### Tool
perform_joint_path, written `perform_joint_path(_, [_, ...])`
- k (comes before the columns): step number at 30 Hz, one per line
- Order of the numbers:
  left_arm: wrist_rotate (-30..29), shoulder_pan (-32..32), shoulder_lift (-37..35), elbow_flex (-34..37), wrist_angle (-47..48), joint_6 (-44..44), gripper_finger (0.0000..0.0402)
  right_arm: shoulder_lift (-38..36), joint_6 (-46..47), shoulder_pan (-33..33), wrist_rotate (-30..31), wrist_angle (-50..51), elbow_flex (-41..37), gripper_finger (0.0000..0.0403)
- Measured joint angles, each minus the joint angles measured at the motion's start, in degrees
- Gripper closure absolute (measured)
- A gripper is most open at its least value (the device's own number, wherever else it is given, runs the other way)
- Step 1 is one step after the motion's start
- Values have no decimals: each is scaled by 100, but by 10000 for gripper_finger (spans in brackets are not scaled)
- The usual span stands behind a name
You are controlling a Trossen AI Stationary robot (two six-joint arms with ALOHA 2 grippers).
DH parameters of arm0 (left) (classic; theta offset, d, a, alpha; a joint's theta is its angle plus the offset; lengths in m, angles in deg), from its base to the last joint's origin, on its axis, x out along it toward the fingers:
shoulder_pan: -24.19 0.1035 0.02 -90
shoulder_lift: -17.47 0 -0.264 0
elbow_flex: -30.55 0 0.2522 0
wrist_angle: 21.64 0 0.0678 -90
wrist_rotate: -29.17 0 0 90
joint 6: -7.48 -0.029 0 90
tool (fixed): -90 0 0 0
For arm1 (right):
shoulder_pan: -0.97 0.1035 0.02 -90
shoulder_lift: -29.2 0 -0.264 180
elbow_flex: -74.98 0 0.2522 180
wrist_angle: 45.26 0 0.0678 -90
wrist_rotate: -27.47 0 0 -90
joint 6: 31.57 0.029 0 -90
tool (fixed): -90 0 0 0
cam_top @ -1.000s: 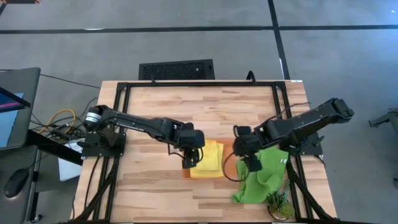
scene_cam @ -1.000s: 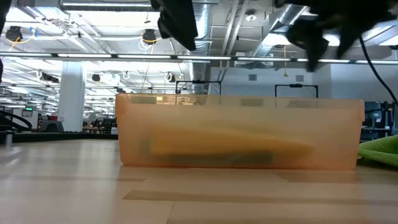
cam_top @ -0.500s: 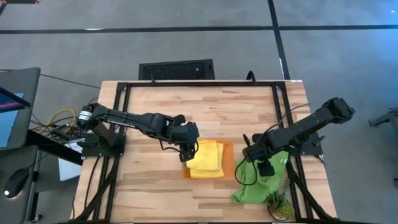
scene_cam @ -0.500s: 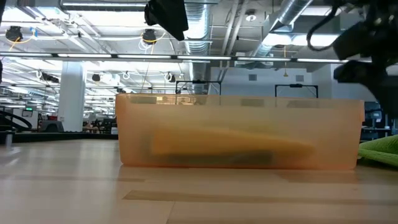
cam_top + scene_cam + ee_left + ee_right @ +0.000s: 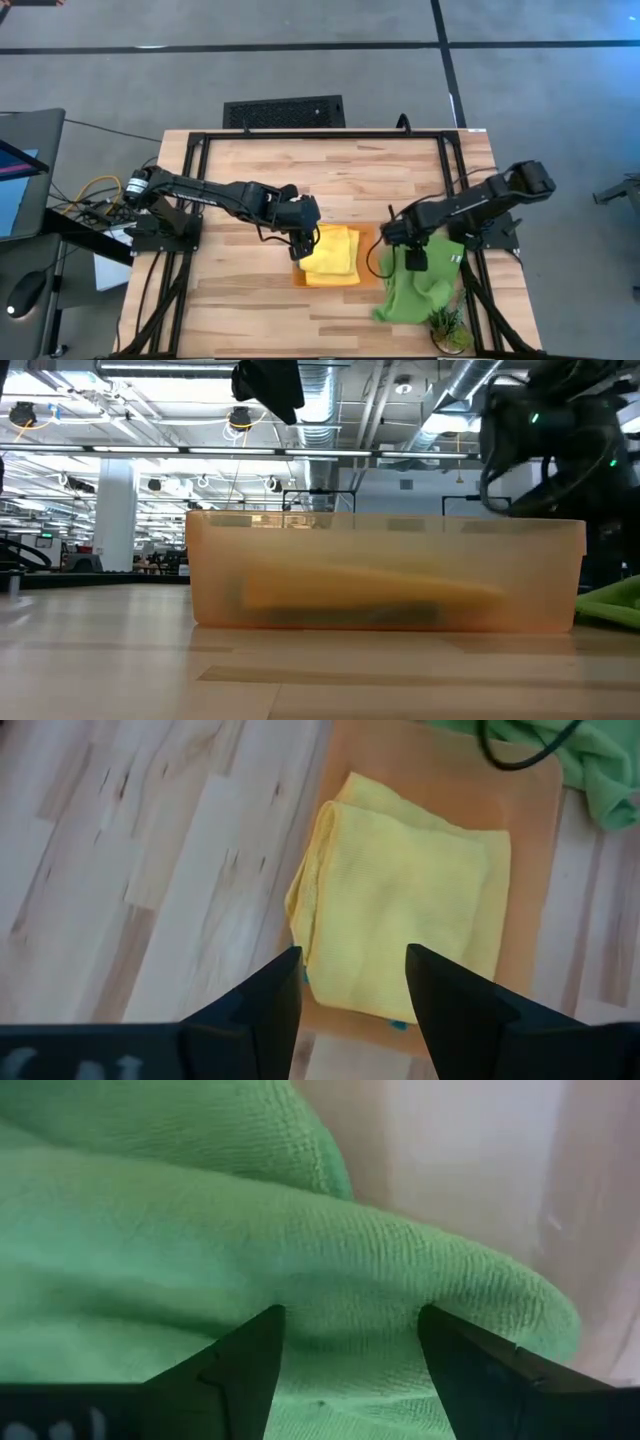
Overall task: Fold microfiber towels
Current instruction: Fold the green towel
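A folded yellow towel (image 5: 335, 250) lies in the orange tray (image 5: 368, 262) at mid-table; a sliver of teal (image 5: 398, 1023) shows under its edge. My left gripper (image 5: 350, 955) hangs open above the tray's left end (image 5: 300, 243), clear of the cloth. A lime green towel (image 5: 420, 285) lies crumpled on the table right of the tray, one end beside the tray's rim. My right gripper (image 5: 397, 245) points down, open, low over that end. In the right wrist view its fingers (image 5: 250, 1350) stand either side of a raised green fold (image 5: 350, 1270). My right gripper comes at the green towel from above, its open fingers astride a raised fold (image 5: 350, 1295) near the tray. Whether the fingers touch the cloth, I cannot tell.
The tray's translucent wall (image 5: 385, 575) fills the low view, with the yellow towel showing through it. A small green plant (image 5: 447, 325) sits at the near right corner. Black frame rails (image 5: 320, 134) run along the table's edges. Bare wood lies left of and behind the tray.
My right gripper has come down toward the green towel, turning to point down, and ended near the tray's right end. My left gripper rose a little off the yellow towel toward the table's left, then stayed still. The towels have kept their places.
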Motion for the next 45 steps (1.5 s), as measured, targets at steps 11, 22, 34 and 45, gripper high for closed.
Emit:
perform_joint_path(11, [-7,147,0,0,27,77,230,237,-309,-1048,773,59,-3,143])
perform_joint_path(22, [-7,481,2,0,85,31,230,77,-292,-2521,1895,-110,280,143])
perform_joint_path(34, [-3,736,2,0,158,29,230,77,-1154,-4316,1884,-1186,542,143])
perform_joint_path(45, [-8,1052,4,0,200,31,230,75,-1490,-4932,1732,-2812,550,143])
